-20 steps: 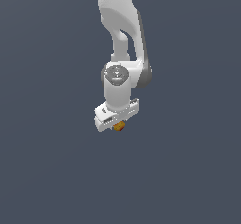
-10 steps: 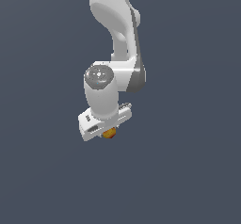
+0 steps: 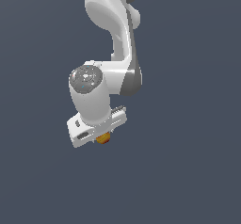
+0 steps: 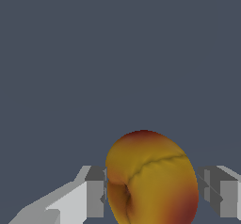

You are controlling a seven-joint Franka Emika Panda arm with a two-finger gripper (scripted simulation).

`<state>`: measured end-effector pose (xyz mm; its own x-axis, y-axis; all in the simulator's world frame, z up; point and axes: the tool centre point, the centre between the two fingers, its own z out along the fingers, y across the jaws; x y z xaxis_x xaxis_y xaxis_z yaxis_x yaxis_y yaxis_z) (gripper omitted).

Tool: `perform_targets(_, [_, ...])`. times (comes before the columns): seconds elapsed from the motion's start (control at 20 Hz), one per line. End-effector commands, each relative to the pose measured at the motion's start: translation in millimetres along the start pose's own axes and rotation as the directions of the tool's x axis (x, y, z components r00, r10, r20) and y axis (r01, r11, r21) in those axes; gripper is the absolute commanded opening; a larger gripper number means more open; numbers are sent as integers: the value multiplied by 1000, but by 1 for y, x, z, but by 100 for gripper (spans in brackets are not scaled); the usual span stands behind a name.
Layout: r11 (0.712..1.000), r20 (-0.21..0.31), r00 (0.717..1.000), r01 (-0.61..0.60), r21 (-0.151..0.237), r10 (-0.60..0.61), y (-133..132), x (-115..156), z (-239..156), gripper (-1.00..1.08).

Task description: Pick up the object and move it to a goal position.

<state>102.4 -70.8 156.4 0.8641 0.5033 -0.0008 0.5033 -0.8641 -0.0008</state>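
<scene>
The object (image 4: 150,180) is a roundish yellow-orange lump with red patches and a dark crease. In the wrist view it sits between my two grey fingers (image 4: 96,192), which press on its sides. In the exterior view only a small orange bit of the object (image 3: 103,138) peeks out under the white hand. My gripper (image 3: 102,138) is shut on it and hangs in the air over the dark grey ground. The fingers themselves are mostly hidden by the hand in the exterior view.
The white arm (image 3: 115,39) comes down from the top of the exterior view. Plain dark grey ground (image 3: 188,171) fills the rest of both views. No goal marker shows.
The arm has swung toward the exterior view's left and looms larger, carrying the object along. The hold on the object is unchanged.
</scene>
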Motion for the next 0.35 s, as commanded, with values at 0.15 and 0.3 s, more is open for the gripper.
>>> perform_targets(0.15, [1000, -1, 1000, 1, -1, -1, 7, 4, -5, -100])
perform_targets(0.3, [1000, -1, 1000, 1, -1, -1, 8, 4, -5, -100])
